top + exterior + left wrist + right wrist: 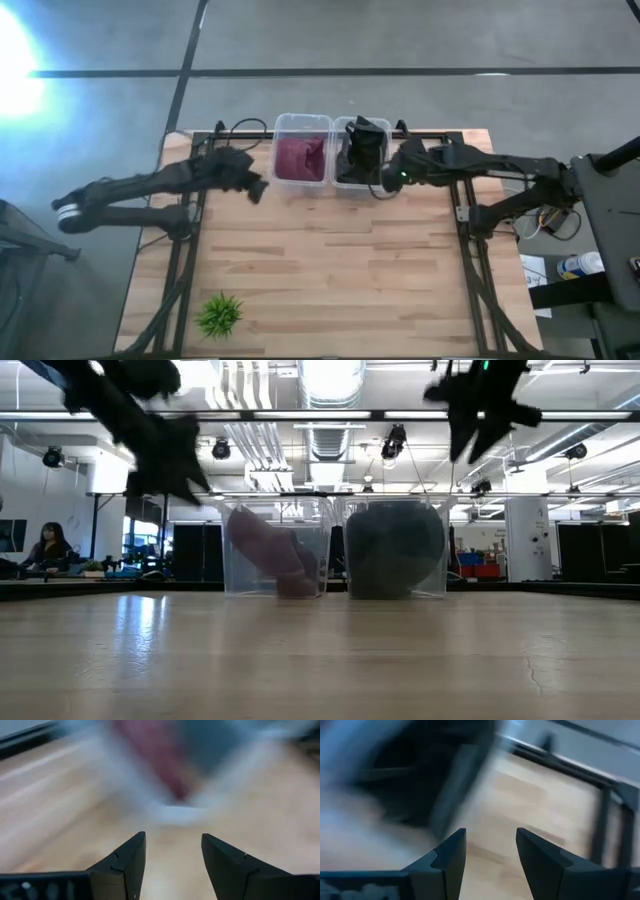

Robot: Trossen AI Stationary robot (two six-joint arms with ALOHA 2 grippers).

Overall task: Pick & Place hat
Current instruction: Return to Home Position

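Observation:
A maroon hat (299,157) lies in the left clear bin (302,124) at the table's far edge; it also shows in the low view (268,550). A dark hat (362,150) fills the right clear bin (340,128), seen in the low view too (395,548). My left gripper (258,188) is open and empty, above the table just left of the maroon hat's bin; its fingers show in the left wrist view (172,852). My right gripper (385,180) is open and empty, just right of the dark hat's bin; it shows in the right wrist view (490,847).
A small green plant (219,314) sits near the table's near left corner. The wooden tabletop (330,260) lies bare in front of the bins. In the low view a person (45,545) sits far off in the room at the left.

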